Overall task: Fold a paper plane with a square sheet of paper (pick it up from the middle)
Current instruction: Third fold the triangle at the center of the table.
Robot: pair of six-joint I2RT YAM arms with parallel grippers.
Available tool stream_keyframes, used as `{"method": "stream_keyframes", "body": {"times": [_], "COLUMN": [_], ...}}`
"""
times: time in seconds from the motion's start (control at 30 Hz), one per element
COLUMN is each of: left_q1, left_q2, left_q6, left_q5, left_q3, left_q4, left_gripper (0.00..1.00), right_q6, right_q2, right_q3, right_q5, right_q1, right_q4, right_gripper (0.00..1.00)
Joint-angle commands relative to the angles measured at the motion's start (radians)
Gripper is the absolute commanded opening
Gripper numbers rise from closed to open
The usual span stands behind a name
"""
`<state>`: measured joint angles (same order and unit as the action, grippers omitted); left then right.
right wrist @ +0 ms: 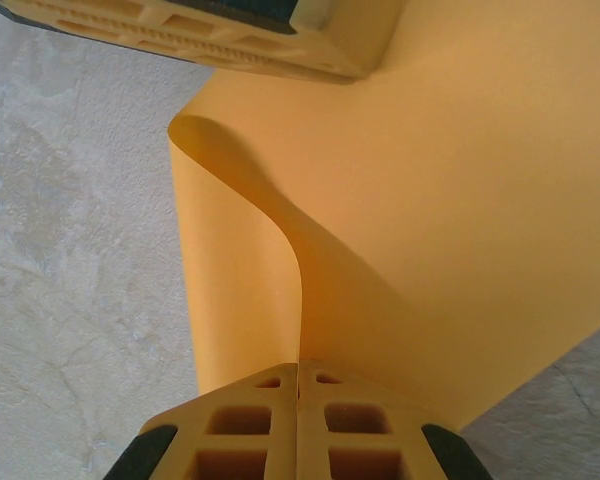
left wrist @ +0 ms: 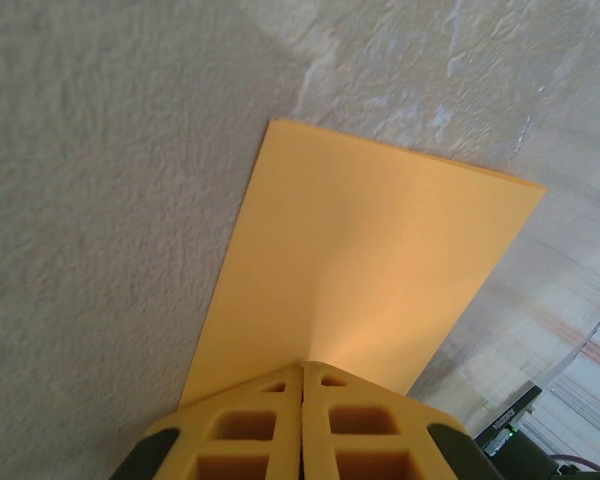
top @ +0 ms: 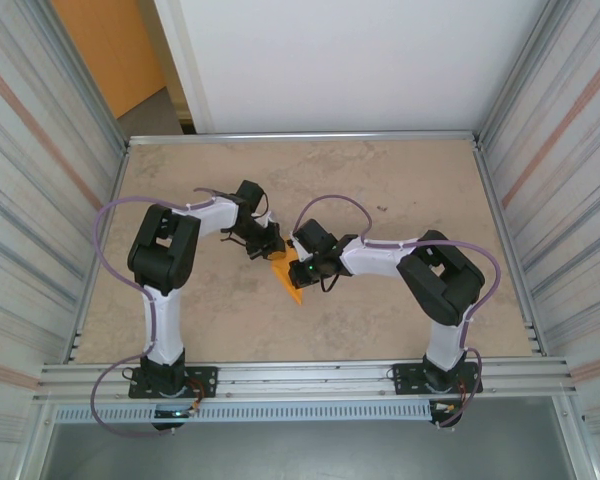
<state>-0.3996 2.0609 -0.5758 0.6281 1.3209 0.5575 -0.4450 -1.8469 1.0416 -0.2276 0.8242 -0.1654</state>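
My worktop (top: 380,180), a flat beige slab with mottled grey stone-like marbling, framed all round by silver metal rails (top: 300,136), a bright-orange folded paper sheet (top: 291,281) over its middle, whether it touches the surface I cannot tell.

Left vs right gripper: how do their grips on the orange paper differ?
Left gripper: the square sheet of paper leaves its jaws flat and smooth. Right gripper: the sheet curls into a bend just ahead of its jaws. From above, left meets the sheet from the far left, right from the right. Shared: both are shut on that sheet.
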Motion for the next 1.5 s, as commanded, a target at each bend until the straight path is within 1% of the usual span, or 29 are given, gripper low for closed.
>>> {"method": "stream_keyframes", "body": {"times": [0.0,0.47,0.63,0.8,0.87,1.03,1.27,1.47], "left_q1": [-0.016,-0.018,-0.010,0.005,0.004,-0.008,-0.052,-0.070], "left_q2": [0.073,0.041,-0.062,-0.183,-0.222,-0.294,-0.275,-0.237], "left_q6": [0.019,0.019,-0.016,-0.082,-0.111,-0.180,-0.211,-0.227], "left_q5": [-0.088,-0.058,-0.045,-0.035,-0.007,0.044,0.050,0.054], "left_q3": [-0.022,0.010,0.011,-0.076,-0.130,-0.252,-0.291,-0.264], "left_q4": [0.081,0.084,0.053,-0.022,-0.060,-0.128,-0.145,-0.165], "left_gripper": [0.09,0.09,0.12,0.15,0.15,0.11,0.08,0.07], "right_q6": [-0.013,-0.017,-0.024,-0.027,-0.026,-0.029,-0.031,-0.031], "right_q2": [0.030,-0.018,-0.021,-0.028,-0.034,-0.041,-0.048,-0.050], "right_q3": [-0.009,-0.003,-0.005,-0.001,0.003,0.003,0.007,0.011], "right_q5": [0.024,0.001,-0.001,-0.007,-0.011,-0.016,-0.018,-0.015], "right_q1": [-0.005,-0.003,-0.003,-0.003,-0.003,-0.003,-0.003,-0.003], "right_q4": [-0.006,-0.036,-0.048,-0.051,-0.051,-0.051,-0.051,-0.055], "right_gripper": [0.06,0.06,0.06,0.06,0.06,0.06,0.06,0.06]}}
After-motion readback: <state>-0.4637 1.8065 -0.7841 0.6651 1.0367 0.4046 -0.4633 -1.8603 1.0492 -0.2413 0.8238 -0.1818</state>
